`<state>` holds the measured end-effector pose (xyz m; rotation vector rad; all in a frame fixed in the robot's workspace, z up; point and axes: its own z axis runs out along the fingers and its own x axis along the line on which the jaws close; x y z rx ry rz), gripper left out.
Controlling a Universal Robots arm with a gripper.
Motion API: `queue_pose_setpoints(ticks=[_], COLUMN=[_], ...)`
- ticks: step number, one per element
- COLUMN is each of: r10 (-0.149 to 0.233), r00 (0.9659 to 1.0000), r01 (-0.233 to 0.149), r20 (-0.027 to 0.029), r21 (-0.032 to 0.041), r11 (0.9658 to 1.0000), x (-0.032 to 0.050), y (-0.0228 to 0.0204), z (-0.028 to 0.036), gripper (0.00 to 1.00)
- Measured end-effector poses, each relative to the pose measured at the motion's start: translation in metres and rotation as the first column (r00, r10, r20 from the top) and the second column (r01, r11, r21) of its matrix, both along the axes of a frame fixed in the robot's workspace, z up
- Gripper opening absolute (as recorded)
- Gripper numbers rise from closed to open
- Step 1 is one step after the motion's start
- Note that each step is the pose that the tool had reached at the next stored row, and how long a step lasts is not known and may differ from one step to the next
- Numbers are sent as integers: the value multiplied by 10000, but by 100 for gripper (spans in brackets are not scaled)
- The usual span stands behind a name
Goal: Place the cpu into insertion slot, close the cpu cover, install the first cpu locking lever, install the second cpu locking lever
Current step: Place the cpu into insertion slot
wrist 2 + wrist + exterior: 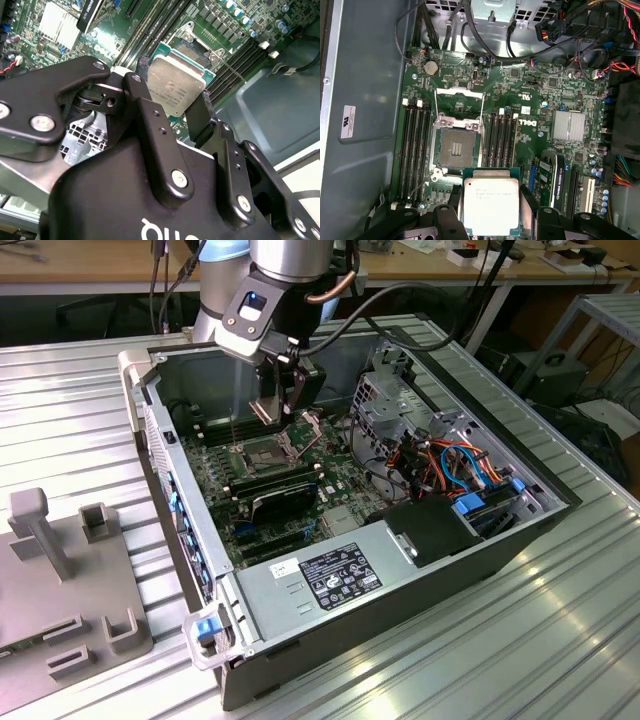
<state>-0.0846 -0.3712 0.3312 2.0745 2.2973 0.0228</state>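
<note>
The end effector [272,408] pinches the cpu [490,206] by two opposite edges, its metal top facing both wrist views. I see it hanging over the motherboard [530,100], near the bare insertion slot [457,146] and clear of it. The cpu cover [459,94] is swung open.

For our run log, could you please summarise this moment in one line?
gripper shut on cpu | insertion slot empty | cpu cover open

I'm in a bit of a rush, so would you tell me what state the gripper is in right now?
Gripper: shut on the cpu; the insertion slot is empty.
</note>
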Motion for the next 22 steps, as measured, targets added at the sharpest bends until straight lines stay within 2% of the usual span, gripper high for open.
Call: queue_pose_setpoints(ticks=[8,14,22], r10=[-16,-438,-471], r00=[10000,9990,9989], r01=[16,438,471], r20=[1,-1,0], r21=[1,-1,-1], r11=[10000,9990,9989], x=[-1,-1,1], y=[8,32,156], z=[-9,-66,-167], gripper=[55,55,55])
